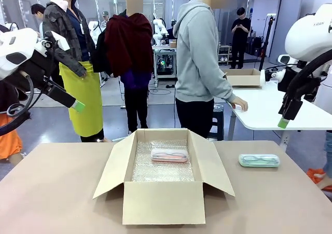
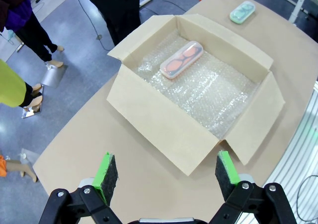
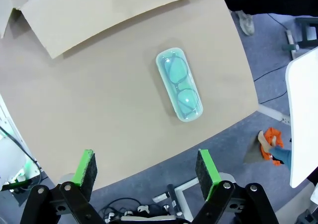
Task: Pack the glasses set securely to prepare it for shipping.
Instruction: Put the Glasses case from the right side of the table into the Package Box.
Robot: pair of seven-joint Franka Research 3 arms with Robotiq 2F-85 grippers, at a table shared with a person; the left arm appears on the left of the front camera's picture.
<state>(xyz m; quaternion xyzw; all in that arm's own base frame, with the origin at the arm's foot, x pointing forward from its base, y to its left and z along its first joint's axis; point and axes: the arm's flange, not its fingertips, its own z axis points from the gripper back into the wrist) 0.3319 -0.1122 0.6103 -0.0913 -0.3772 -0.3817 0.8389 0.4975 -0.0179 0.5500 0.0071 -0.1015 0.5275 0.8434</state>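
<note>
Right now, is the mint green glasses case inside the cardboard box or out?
Out: the mint green case lies flat on the table beside the cardboard box, which holds the pink case.

The pink case (image 1: 169,155) shows glasses that seem orange-red. The mint case (image 1: 259,160), on the right, holds teal frames. The box (image 1: 161,200) is plain tan, its bubble wrap (image 1: 162,170) clear and dotted. The table (image 1: 52,192) is beige.
</note>
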